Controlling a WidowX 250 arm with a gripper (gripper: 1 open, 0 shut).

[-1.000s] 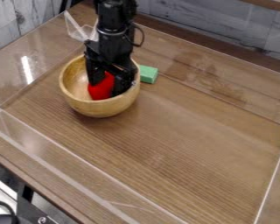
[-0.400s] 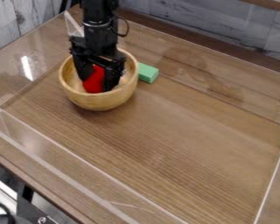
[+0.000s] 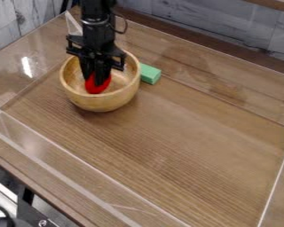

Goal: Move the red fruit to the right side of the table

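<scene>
Landmark: wooden bowl [image 3: 102, 103], round and light-coloured, standing upright. Green block [image 3: 149, 74]: flat and rectangular, positioned just beside the bowl, off its upper right side in the camera view. Black cables [image 3: 7, 215]: situated well apart from the bowl, toward the lower left corner of the view; one forms a loop. Dark brown surface [image 3: 272, 4]: located well apart from the bowl, at the upper right edge of the view; identity cannot be determined.
</scene>
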